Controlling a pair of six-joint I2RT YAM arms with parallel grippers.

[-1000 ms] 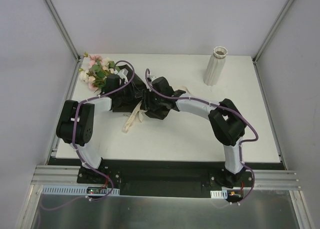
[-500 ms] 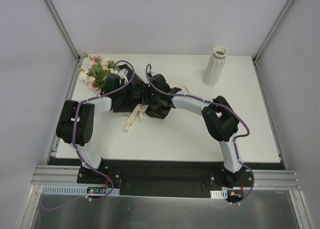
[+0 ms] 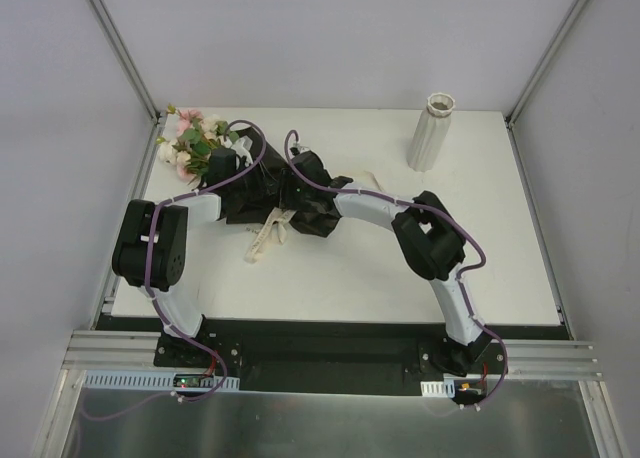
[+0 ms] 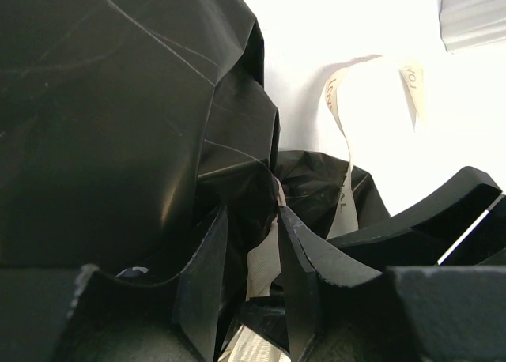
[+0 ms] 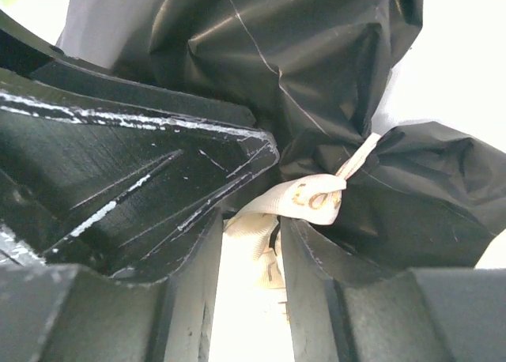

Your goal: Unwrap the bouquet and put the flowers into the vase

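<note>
While the bouquet (image 3: 195, 143) lies wrapped at the counter's (image 3: 340, 268) far left, the left arm's jaws straddle its black paper (image 4: 118, 125), grip unclear. The right jaws, pushed in closer, are closing on the ribbon (image 5: 304, 196), so untying seems underway. The vase (image 3: 433, 133) stands far right.

1 bouquet (image 3: 192, 143), 1 black wrap sheet (image 3: 318, 221), 1 cream ribbon (image 3: 265, 240), 1 vase (image 3: 432, 133), 1 table (image 3: 380, 273). 2 arms: left arm (image 3: 150, 246), right arm (image 3: 430, 248). Blooms too small to count.
</note>
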